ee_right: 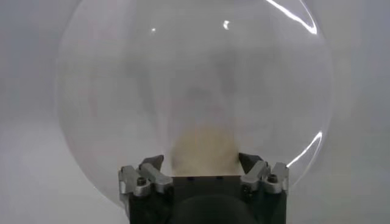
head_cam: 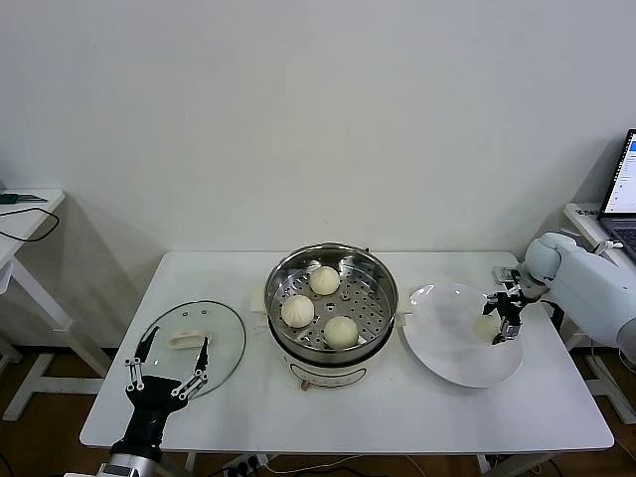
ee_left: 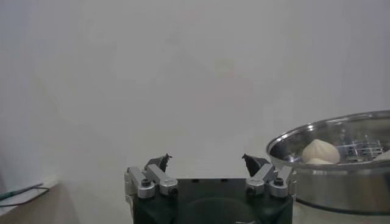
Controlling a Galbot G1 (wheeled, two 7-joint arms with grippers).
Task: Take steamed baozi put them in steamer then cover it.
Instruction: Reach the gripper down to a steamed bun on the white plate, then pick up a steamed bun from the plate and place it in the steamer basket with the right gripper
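The steamer [head_cam: 283, 273] stands mid-table with three steamed baozi [head_cam: 324, 279] [head_cam: 297, 310] [head_cam: 341, 331] on its perforated tray. In the left wrist view the steamer [ee_left: 341, 182] shows two baozi [ee_left: 321, 151] inside. Another baozi [ee_right: 204, 149] lies on the white plate [head_cam: 452, 358]. My right gripper [head_cam: 500, 320] [ee_right: 200, 159] is down at it, open, one finger on each side. The cover [head_cam: 224, 343], a clear glass lid with a white handle, lies flat at the table's left. My left gripper [head_cam: 179, 340] [ee_left: 206, 159] hovers open by the lid's near edge, holding nothing.
The plate [ee_right: 122, 91] fills most of the right wrist view. A laptop [head_cam: 624, 184] sits on a stand off the table's right end. A side table [head_cam: 25, 214] with a dark cable stands at the far left. The wall runs close behind the table.
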